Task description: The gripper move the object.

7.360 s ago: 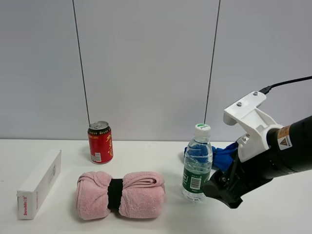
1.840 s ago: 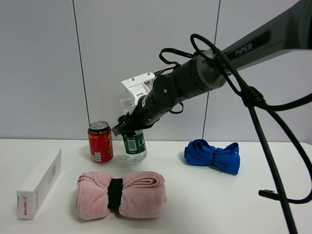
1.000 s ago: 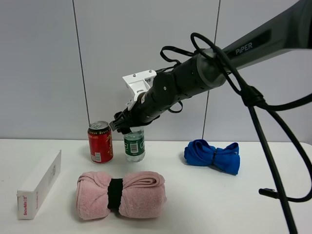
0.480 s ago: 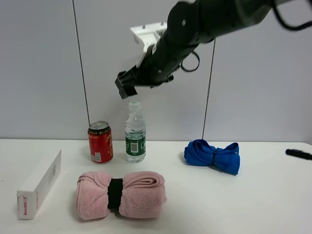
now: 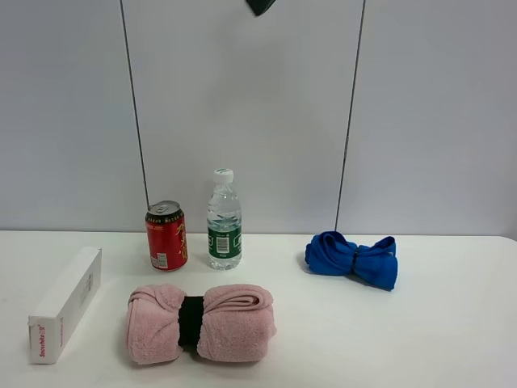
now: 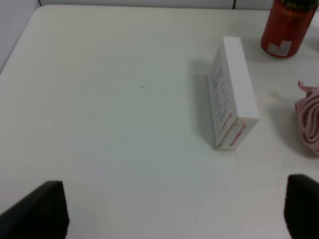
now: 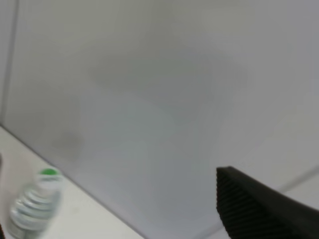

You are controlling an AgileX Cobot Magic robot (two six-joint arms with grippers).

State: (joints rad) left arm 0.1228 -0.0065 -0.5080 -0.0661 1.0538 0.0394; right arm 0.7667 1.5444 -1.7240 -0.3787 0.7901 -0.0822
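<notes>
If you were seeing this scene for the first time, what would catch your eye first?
Probably the red soda can and the clear water bottle, upright side by side near the wall. In front of them lies a rolled pink towel with a black band, with a bright blue cloth off to its right.

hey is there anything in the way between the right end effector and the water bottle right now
Nothing visible blocks it. The right end effector is high above, barely in the overhead view, and the water bottle stands upright with open air over its cap. The red can stands close beside it, not above.
</notes>
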